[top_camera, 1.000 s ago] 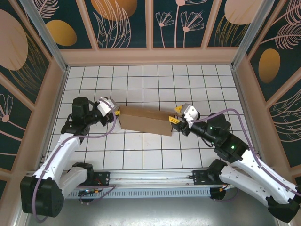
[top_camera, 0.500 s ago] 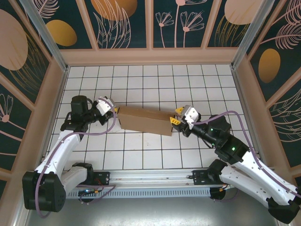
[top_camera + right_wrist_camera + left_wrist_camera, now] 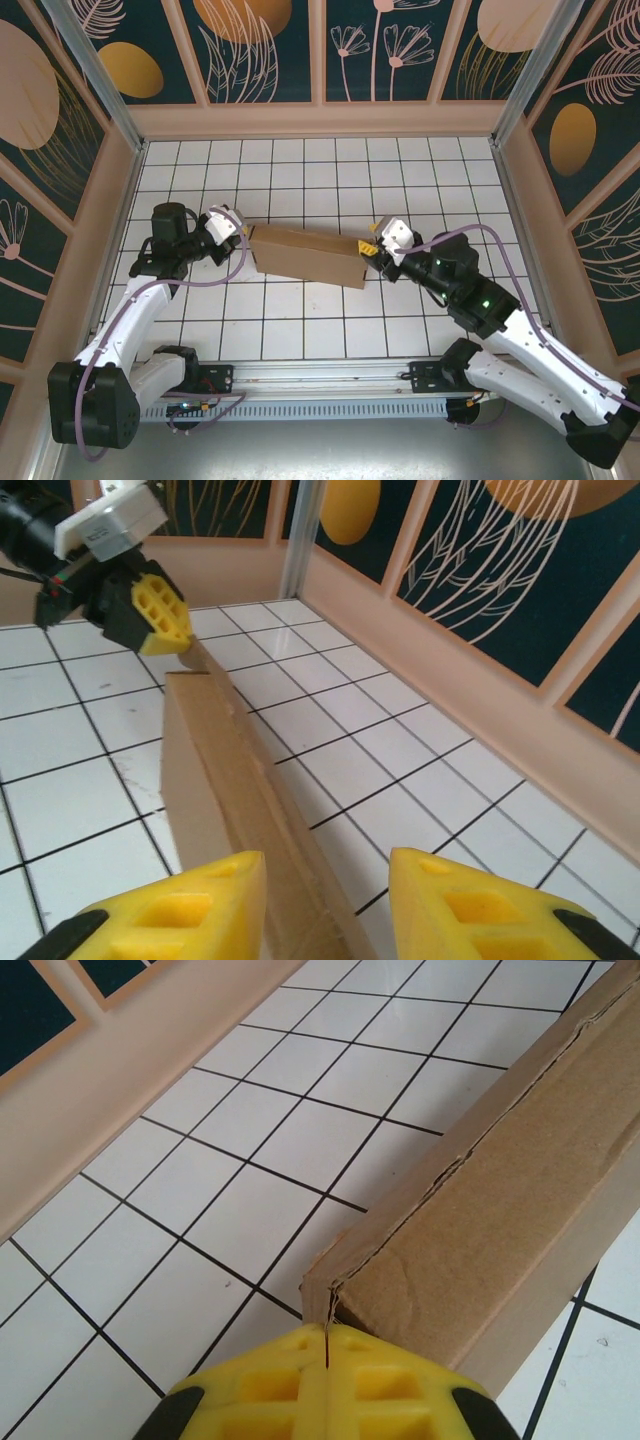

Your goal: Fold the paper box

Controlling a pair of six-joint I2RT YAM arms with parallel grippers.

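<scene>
Brown cardboard, one item: paper box (image 3: 305, 255), already folded into a long, flat-sided form. Lies near the middle of the white tiled table (image 3: 300, 170), running left to right and skewed slightly toward the near right, between the two arms.

Left gripper (image 3: 243, 232): sits at the box's left end, in the same place as a second ago. Seen close in the left wrist view, left gripper (image 3: 326, 1350) pressed together with only a hairline between the yellow faces, nipping the thin cardboard edge at the corner of the paper box (image 3: 500, 1220). Seen again from the right wrist view as the left gripper (image 3: 160, 610) at the far end, on a thin flap.

Right gripper (image 3: 373, 250): changed. Stood just off the right end a second ago and half a second ago; now reaches in over that end. Spread wide in its own view, right gripper (image 3: 328, 865) straddling the end of the paper box (image 3: 215, 770), one yellow finger on each side. Touching the walls or not: impossible to tell.

Box itself: no visible shift across the three moments.

Reading for the task: looks well along, main walls up. With one end pinned and the other straddled, probably about to squeeze or tuck the right end. Calls for a gentle close, to avoid dragging the pinned left end or buckling a wall.
</scene>
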